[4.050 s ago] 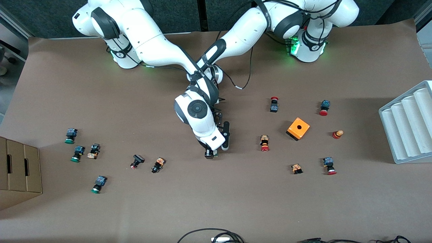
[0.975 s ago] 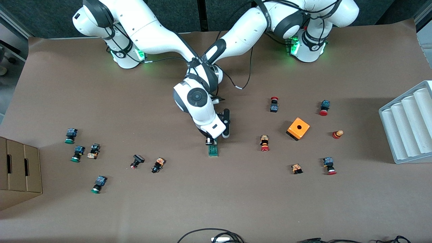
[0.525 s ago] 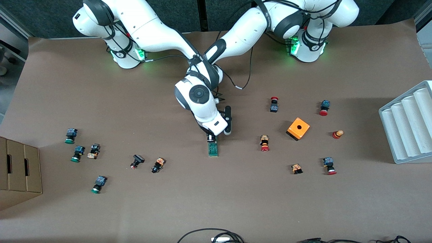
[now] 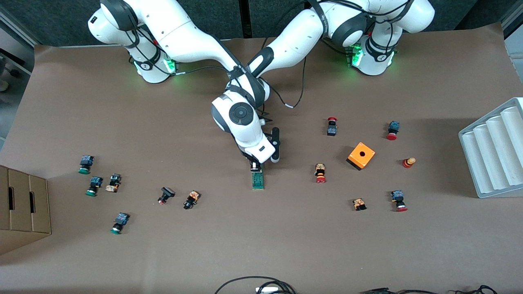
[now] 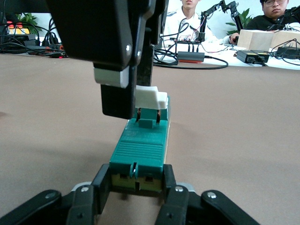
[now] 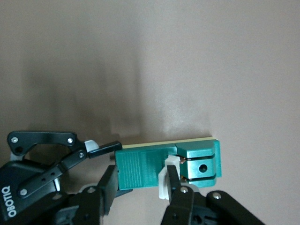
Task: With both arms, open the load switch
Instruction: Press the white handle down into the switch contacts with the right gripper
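Note:
The load switch (image 4: pixel 258 180), a narrow green block, lies mid-table. My left gripper (image 5: pixel 136 183) is shut on the end farther from the front camera, one finger (image 5: pixel 104 182) on each side; the front view hides it under the right arm. My right gripper (image 4: pixel 255 165) hangs over that same end. Its fingers stand apart along the switch (image 6: pixel 145 168), with one finger (image 6: pixel 174 180) against the raised white sliding piece (image 6: pixel 163 185). From the left wrist view the white piece (image 5: pixel 151 97) stands up just past the ribbed cover.
Red push buttons (image 4: pixel 320 172) and an orange box (image 4: pixel 361 155) lie toward the left arm's end, with a white ridged tray (image 4: pixel 494 151) at the edge. More buttons (image 4: pixel 191 199) and a cardboard box (image 4: pixel 22 204) lie toward the right arm's end.
The right gripper has drawn back along the switch toward the robots' bases, uncovering most of the green body. The left arm has not moved.

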Controlling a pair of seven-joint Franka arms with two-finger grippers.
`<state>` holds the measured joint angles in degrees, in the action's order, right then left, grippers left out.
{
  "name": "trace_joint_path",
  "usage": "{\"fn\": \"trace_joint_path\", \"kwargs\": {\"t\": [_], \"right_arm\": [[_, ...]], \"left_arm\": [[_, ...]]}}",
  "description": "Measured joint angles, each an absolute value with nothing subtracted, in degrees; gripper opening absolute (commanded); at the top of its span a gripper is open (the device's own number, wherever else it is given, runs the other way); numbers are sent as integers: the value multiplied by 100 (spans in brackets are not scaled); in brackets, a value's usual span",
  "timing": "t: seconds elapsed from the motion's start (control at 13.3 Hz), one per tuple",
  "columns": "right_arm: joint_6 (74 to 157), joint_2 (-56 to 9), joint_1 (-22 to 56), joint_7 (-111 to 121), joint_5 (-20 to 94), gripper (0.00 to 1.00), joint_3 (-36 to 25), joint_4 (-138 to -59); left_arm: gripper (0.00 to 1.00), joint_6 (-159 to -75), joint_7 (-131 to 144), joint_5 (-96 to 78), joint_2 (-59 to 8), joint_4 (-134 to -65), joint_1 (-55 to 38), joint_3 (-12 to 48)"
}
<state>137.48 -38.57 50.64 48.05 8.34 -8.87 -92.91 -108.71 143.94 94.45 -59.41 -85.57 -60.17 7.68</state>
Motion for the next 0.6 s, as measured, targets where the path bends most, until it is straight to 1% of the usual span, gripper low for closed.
{"fn": "trace_joint_path", "kwargs": {"t": [0.6], "right_arm": [[13754,-3852,5072,4801,834,49,-877,-9333]], "left_arm": [[32,-10870,14394,9445,-5941,-8557,-6017,768]]}}
